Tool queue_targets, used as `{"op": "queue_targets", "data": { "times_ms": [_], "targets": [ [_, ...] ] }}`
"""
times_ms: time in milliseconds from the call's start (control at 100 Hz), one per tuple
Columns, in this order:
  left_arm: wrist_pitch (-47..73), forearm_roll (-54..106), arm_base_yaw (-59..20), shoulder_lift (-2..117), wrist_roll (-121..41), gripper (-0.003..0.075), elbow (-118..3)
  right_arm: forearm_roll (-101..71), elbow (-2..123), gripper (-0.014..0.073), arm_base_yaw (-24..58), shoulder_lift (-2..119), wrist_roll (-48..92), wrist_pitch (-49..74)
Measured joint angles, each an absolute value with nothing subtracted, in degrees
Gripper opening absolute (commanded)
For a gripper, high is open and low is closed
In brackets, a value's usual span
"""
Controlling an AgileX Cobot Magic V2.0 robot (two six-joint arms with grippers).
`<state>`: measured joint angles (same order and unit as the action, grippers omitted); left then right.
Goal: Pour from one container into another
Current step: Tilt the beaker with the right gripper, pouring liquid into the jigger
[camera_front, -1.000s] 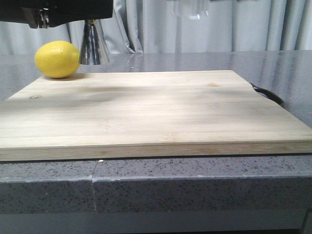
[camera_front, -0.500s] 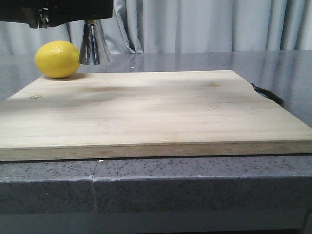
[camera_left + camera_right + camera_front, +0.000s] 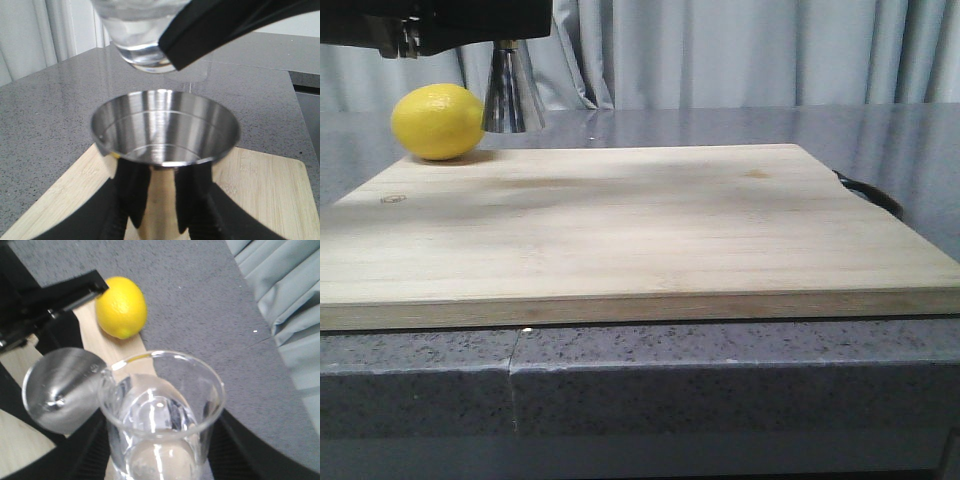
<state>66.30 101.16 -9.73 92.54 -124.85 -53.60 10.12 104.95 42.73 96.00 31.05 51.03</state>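
The steel jigger is held upright above the wooden cutting board, with my left gripper shut on its narrow waist. Its open cup looks empty. In the front view only the jigger's lower cone shows, under the black left gripper. The clear glass beaker sits in my shut right gripper and seems to hold clear liquid. The beaker's base hangs just above and beyond the jigger's rim. Its lip is next to the jigger. No stream is visible.
A yellow lemon lies on the board's far left corner, right beside the jigger. The same lemon shows in the right wrist view. The board rests on a grey speckled counter with a curtain behind.
A faint glass shape at the top of the front view one second ago has left that view. The jigger, left gripper and lemon have not moved.
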Motion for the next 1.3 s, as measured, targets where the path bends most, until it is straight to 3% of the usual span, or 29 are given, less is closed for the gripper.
{"op": "queue_targets", "data": {
  "times_ms": [510, 1300],
  "targets": [
    [66.3, 101.2, -9.7, 92.5, -124.9, 0.0206, -53.6, 20.4, 105.1, 0.0324, 46.1, 96.2, 37.6, 52.0],
    [66.3, 101.2, -9.7, 92.5, -124.9, 0.0206, -53.6, 21.6, 105.1, 0.0324, 46.2, 96.2, 47.6, 51.2]
  ]
}}
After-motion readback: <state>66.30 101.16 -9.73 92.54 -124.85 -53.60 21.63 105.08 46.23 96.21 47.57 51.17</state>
